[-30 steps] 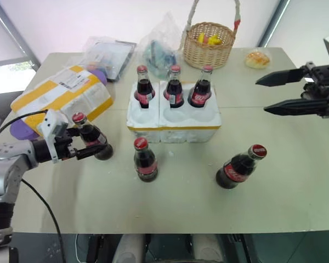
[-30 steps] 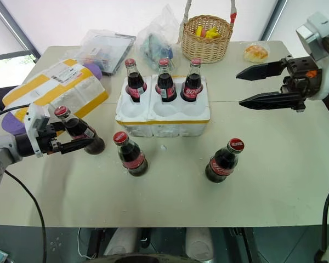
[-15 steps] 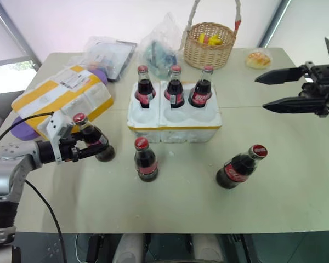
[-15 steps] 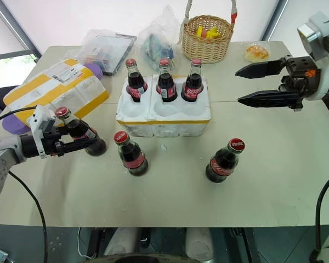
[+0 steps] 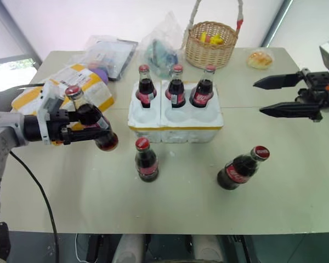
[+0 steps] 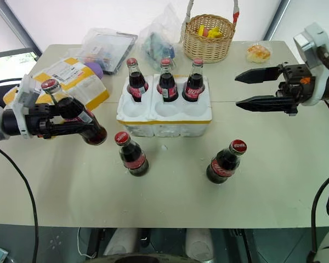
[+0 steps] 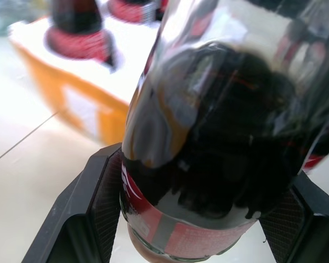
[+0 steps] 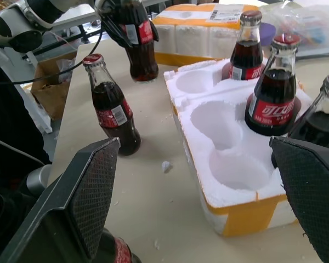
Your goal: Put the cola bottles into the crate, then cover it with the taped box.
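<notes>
- Change: left gripper (image 5: pixel 79 130) was around a cola bottle (image 5: pixel 90 120) standing on the table (image 5: pixel 170 203) a sec ago; now it's clamped on the body and the bottle is off the surface, held about upright. Pick looks done → carry leg is prob. under way.
- Left wrist view backs the grip: both pads on the glass at label height, bottle sitting between them.
- Right gripper (image 6: pixel 263 87) – fingers spread wide, nothing in them, hanging over the table's right side, well apart from any bottle. No real shift vs. before.
- Crate: mid-table, back row of 3 wells filled w/ 3 bottles (image 6: pixel 165 82), front row of 3 wells empty. So 3 of 6 in, 4th in hand.
- Held bottle vs. crate: left of it, near its front-left corner, not yet over a well. Nearest free well = front-left; bottle needs carrying over it before it can drop in.
- 2 loose bottles on the table in front of the crate: one upright (image 5: pixel 146 160) just ahead of the front-left area, one upright (image 5: pixel 241 167) farther right, closer to the right gripper's side.
- Taped box (image 5: pixel 101 93) lies behind the left gripper, at the table's left edge, not yet needed; cover step comes after all 6 are seated.
- Risk: held bottle could clip the nearer loose one or the crate rim on the way across.
</notes>
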